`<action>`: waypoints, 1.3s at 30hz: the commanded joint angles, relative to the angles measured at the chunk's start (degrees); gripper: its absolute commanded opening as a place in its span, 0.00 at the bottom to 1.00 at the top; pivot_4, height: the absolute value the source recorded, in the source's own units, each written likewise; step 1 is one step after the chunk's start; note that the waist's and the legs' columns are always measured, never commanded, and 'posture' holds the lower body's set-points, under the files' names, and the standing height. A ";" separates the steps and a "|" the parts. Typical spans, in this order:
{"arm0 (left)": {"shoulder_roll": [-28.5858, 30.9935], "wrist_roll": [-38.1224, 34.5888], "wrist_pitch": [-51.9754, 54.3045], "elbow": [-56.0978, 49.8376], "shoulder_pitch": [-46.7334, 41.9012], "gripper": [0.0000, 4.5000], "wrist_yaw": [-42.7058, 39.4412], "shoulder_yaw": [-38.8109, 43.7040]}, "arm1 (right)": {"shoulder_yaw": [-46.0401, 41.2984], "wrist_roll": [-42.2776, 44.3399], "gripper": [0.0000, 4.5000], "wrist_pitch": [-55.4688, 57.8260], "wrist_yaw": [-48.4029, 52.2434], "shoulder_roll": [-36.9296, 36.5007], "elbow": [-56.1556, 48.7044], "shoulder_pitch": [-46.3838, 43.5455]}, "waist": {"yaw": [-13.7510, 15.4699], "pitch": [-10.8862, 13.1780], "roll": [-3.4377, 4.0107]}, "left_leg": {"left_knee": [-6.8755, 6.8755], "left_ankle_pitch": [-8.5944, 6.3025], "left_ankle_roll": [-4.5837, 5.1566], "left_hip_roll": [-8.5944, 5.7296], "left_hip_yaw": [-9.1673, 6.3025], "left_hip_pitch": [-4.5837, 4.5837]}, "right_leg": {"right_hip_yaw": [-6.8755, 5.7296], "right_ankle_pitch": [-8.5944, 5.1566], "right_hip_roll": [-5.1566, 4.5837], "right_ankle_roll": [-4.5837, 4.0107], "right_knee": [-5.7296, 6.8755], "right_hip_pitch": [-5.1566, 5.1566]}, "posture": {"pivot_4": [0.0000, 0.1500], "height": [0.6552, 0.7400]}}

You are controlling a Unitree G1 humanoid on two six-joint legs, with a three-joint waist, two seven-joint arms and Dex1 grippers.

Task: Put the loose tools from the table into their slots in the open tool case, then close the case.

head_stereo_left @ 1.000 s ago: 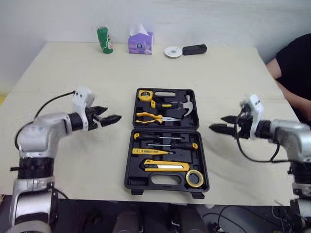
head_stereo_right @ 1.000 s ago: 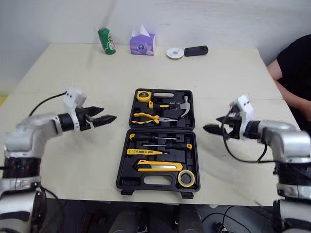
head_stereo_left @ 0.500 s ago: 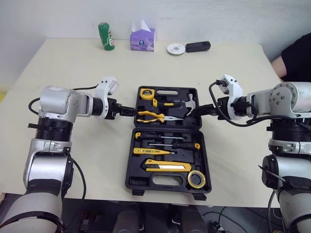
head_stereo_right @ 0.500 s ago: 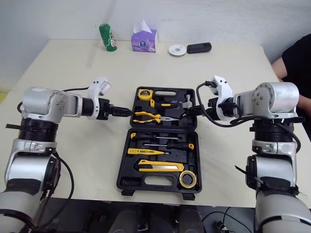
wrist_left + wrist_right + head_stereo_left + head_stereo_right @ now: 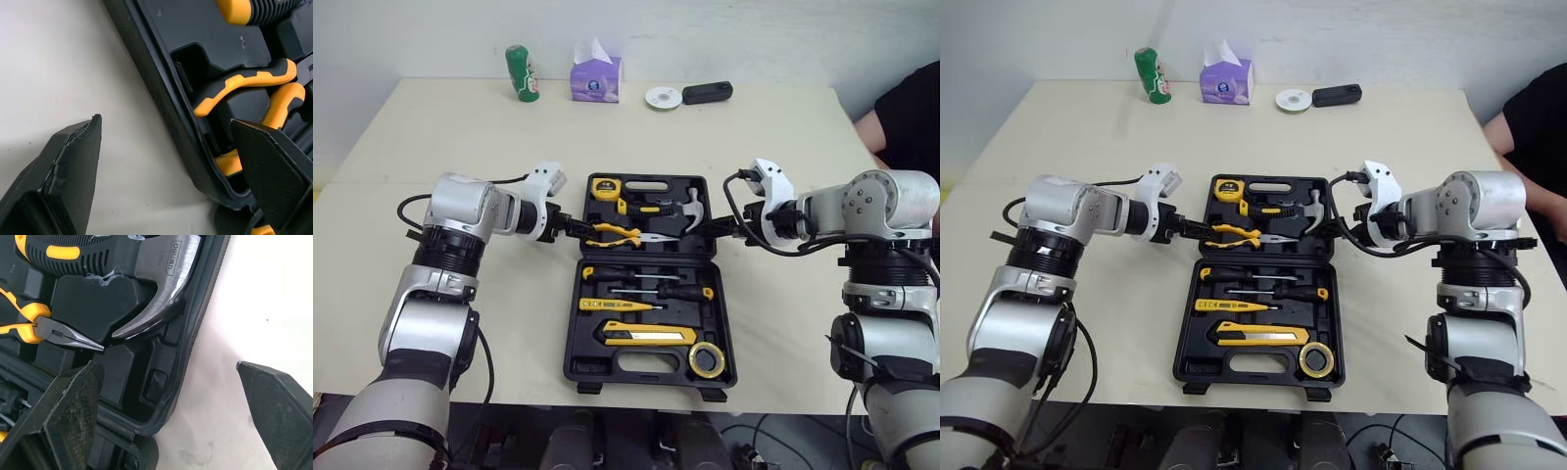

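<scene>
Step in hand, by judgement: closing the case, with stowing apparently complete.

Open tool case [image 5: 574, 333] flat at mid-worktop [image 5: 509, 147], hinge running crosswise. Hammer [image 5: 690, 208], pliers [image 5: 626, 235] and tape measure [image 5: 604, 190] seated in the far half. Screwdrivers [image 5: 646, 291], utility knife [image 5: 646, 338] and tape roll [image 5: 705, 360] seated in the near half.

Left gripper [image 5: 165, 122] at the left rim of the far half, fingers released and spread across the rim: one outside over the worktop, one inside above the pliers handles. Right gripper [image 5: 168, 366] mirrored at the right rim beside the hammer head, fingers likewise released. Contact with the rim: cannot tell.

Next move, by judgement:
- Grip both side rims.
- Raise the far half evenly and swing it about the hinge onto the near half.
- Keep both sides level to avoid twisting.
- Watch for tools slipping from the tilted half.
- Withdraw the inner fingers before the halves meet.
</scene>
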 commanded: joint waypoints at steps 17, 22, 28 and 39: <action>-3.71 5.36 -4.66 6.07 -3.58 0.98 0.63 -1.02 | 3.03 -5.66 1.00 -1.78 -3.12 0.26 6.11 -3.02 | 0.23 0.00 0.00 | 0.04 0.13 0.17 -0.20 -0.02 0.02 | 0.01 0.06 -0.15 0.11 0.14 0.02 | 1.00 1.00; -4.19 5.96 -5.40 6.79 -3.65 0.98 1.42 -0.19 | 4.14 -6.69 1.00 -2.39 -2.64 0.38 7.63 -3.48 | 0.20 0.00 0.00 | 0.04 0.13 0.16 -0.20 -0.03 0.02 | 0.01 0.06 -0.14 0.11 0.15 0.02 | 1.00 1.00; -4.81 6.18 -5.26 6.72 -3.91 1.00 0.93 -0.22 | 4.41 -6.91 0.85 -2.86 -2.08 1.49 9.68 -4.03 | 0.19 -0.01 0.00 | 0.08 0.13 0.17 -0.20 -0.03 0.02 | 0.01 0.06 -0.15 0.11 0.19 0.03 | 1.00 1.00; -6.36 5.38 -2.64 6.31 -4.10 0.75 0.69 1.84 | -0.02 -7.97 0.02 -0.95 -3.53 4.79 11.38 -4.43 | 0.27 -0.03 -0.04 | 0.17 0.14 0.20 -0.27 -0.08 0.03 | 0.02 0.07 -0.20 0.12 0.31 0.07 | 1.00 1.00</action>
